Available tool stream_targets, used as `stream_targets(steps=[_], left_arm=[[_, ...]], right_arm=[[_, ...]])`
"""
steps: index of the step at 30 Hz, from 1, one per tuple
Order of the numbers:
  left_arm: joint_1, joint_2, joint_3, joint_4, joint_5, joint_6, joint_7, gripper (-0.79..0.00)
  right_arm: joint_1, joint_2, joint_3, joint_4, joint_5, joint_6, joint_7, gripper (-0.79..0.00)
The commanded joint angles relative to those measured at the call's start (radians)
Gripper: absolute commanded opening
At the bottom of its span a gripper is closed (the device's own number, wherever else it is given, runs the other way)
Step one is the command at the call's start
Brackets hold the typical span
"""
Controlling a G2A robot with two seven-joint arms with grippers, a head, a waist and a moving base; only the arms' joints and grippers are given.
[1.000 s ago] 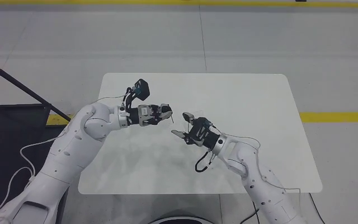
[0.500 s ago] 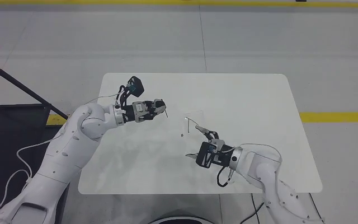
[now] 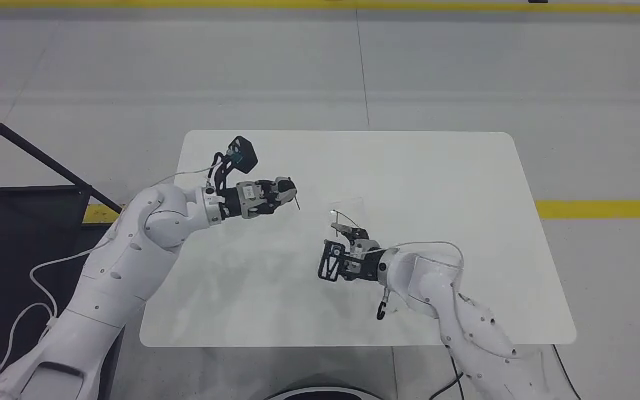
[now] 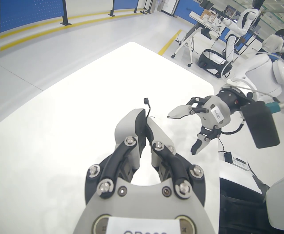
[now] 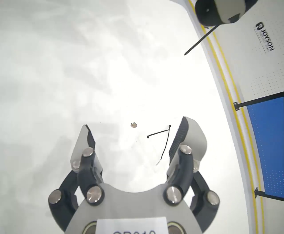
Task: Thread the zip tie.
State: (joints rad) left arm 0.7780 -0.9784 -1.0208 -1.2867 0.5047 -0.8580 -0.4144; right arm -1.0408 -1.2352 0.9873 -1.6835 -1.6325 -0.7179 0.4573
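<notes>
My left gripper (image 4: 145,130) is shut on a thin black zip tie (image 4: 147,108), held above the white table; its small head pokes out past the fingertips. In the top view this gripper (image 3: 283,190) hovers over the table's left half, with the tie's end (image 3: 298,203) sticking out. A second black zip tie (image 5: 165,137), bent into a V, lies flat on the table just in front of my right gripper (image 5: 135,137), close to one of its fingertips (image 5: 184,133). My right gripper (image 3: 337,250) is open and holds nothing.
A small pale scrap (image 5: 133,125) lies on the table (image 3: 450,190) beside the loose tie. From the right wrist view, the left gripper (image 5: 219,11) hangs farther off with its tie's tail (image 5: 197,44) pointing out. The table's right half is bare.
My right arm pulled away from the left gripper, swung toward the near edge, then came back beside the loose tie on the table. The left gripper drew back slightly, still holding its tie.
</notes>
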Motion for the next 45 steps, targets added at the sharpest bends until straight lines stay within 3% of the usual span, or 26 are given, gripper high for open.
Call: stream_targets(steps=[1,13,23,27,45], left_arm=[[0.0,0.0,0.0,0.0,0.0,0.0,0.0,-0.785],[0.0,0.0,0.0,0.0,0.0,0.0,0.0,-0.785],[0.0,0.0,0.0,0.0,0.0,0.0,0.0,-0.785],[0.0,0.0,0.0,0.0,0.0,0.0,0.0,-0.785],[0.0,0.0,0.0,0.0,0.0,0.0,0.0,-0.785]], right_arm=[[0.021,-0.006,-0.012,0.007,0.016,0.009,0.071,-0.394],[0.1,-0.032,-0.061,0.051,0.098,0.059,0.292,-0.449],[0.163,-0.055,-0.111,0.124,0.128,0.091,0.333,-0.496],[0.171,-0.058,-0.116,0.136,0.135,0.093,0.34,-0.545],[0.192,-0.066,-0.122,0.161,0.156,0.082,0.345,-0.628]])
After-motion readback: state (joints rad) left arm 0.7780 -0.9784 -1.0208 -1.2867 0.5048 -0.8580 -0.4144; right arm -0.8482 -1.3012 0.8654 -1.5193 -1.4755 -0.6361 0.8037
